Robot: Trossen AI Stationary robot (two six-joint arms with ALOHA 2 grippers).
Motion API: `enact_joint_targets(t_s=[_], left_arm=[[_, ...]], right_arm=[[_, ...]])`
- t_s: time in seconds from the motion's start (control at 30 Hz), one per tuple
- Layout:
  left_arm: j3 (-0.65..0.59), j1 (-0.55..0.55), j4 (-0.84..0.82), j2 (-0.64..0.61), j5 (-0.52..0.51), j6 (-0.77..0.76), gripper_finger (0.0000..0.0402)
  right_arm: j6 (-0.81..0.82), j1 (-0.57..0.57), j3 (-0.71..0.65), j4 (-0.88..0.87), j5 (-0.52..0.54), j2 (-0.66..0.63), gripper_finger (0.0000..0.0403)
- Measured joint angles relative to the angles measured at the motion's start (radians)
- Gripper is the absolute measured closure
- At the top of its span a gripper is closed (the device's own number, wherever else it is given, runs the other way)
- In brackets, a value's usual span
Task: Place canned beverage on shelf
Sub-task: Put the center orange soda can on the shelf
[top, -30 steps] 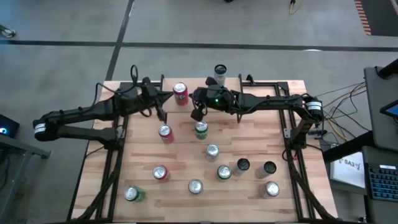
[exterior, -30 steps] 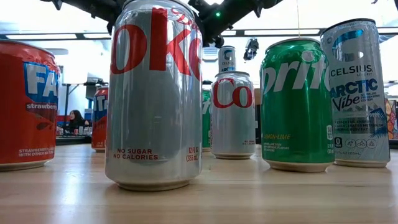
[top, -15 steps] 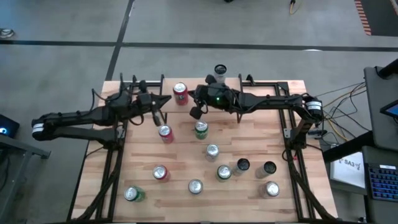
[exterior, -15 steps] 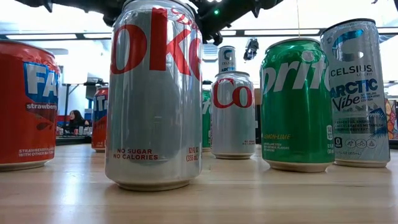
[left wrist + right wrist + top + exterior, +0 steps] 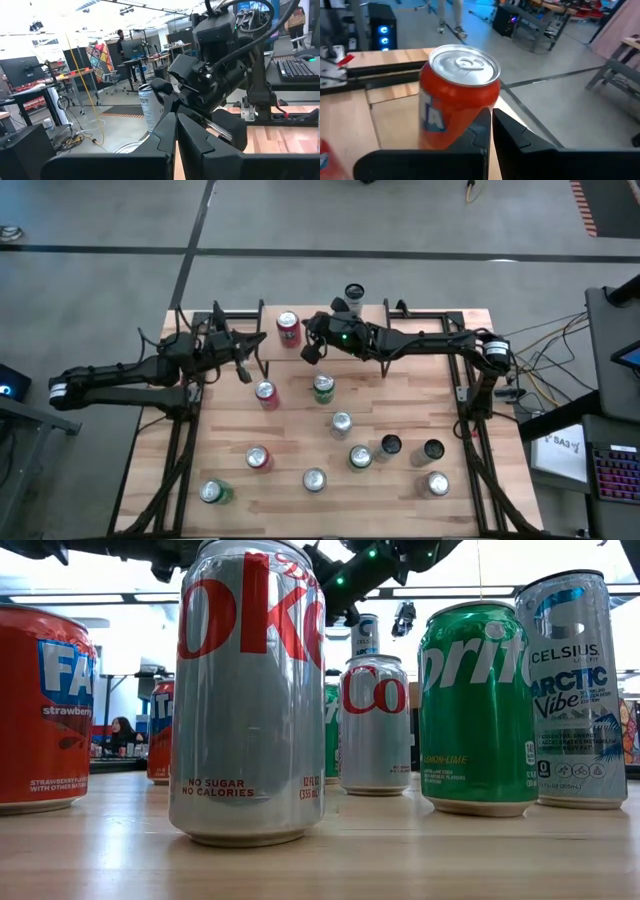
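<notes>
A red can point(image 5: 289, 328) stands upright near the table's far edge; the right wrist view shows its silver top point(image 5: 465, 64). A tall silver can point(image 5: 353, 296) stands farther back. In the low view this tall can point(image 5: 365, 635) sits raised above the table cans. I cannot tell the shelf's board from the tabletop. My right gripper point(image 5: 310, 353) is shut, level, just near-right of the red can with a small gap. My left gripper point(image 5: 246, 374) is shut over the table's left part, holding nothing.
Several cans stand on the tabletop: red point(image 5: 265, 392), green point(image 5: 323, 387), silver point(image 5: 342, 423), more toward the near edge point(image 5: 313, 478). Two dark round things point(image 5: 432, 450) lie at the right. Black frame rails point(image 5: 180, 440) run along both sides.
My left gripper has drawn back toward the table's left edge, still shut. My right gripper has moved toward the far edge, closer to the red can, still shut. The red can has shifted slightly; no other can has moved.
</notes>
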Motion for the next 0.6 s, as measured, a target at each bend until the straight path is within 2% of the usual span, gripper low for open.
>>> enact_joint_targets(t_s=[0.27,0.6], left_arm=[[-0.004,0.0,-0.003,-0.007,0.0,0.003,0.0402],[-0.004,0.0,-0.001,-0.005,0.0,0.003,0.0402]], right_arm=[[0.017,0.001,0.0,-0.001,0.001,0.005,0.0394],[0.01,0.001,0.0,0.059,-0.05,0.031,0.0394]])
